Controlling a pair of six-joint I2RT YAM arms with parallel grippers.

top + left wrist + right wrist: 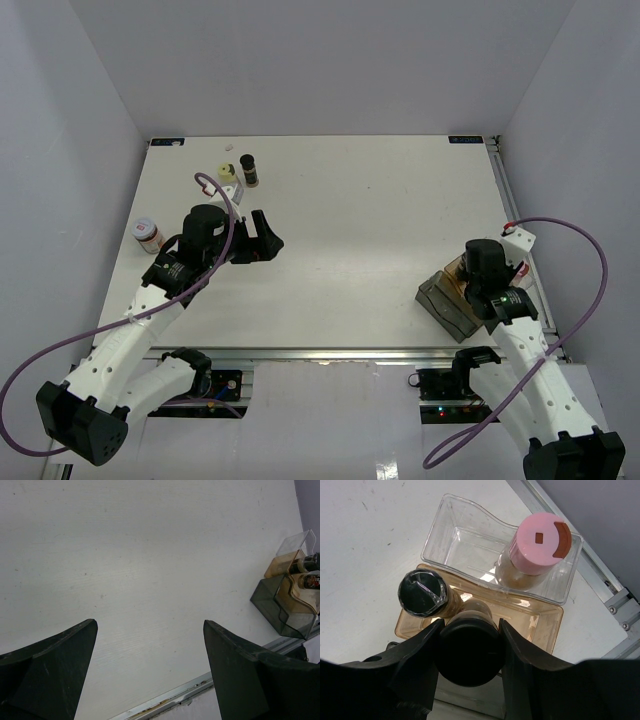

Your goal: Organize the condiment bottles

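We see a white table (380,230), far left a black-capped dark jar (249,170) beside a pale-yellow-lidded jar (228,178), a pink-lidded jar (148,232) at the left edge, grey bin (272,602), amber bin (540,622), clear bin (450,535) touching at right.

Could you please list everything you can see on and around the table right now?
table: one, white, beneath everything.
clear tray: one, transparent, near right corner.
amber tray: one, orange-tinted, against the clear tray.
grey tray: one, smoky grey, against the amber tray.
black-capped jar: three, dark brown; this one far left, one in the amber tray, one between the right fingers.
pink-lidded jar: two; this one at the left edge, one in the clear tray.
pale-yellow-lidded jar: one, beside the far-left black-capped jar.
left gripper: one, black fingers open, empty, over bare table.
right gripper: one, black fingers closed on a black-capped jar.
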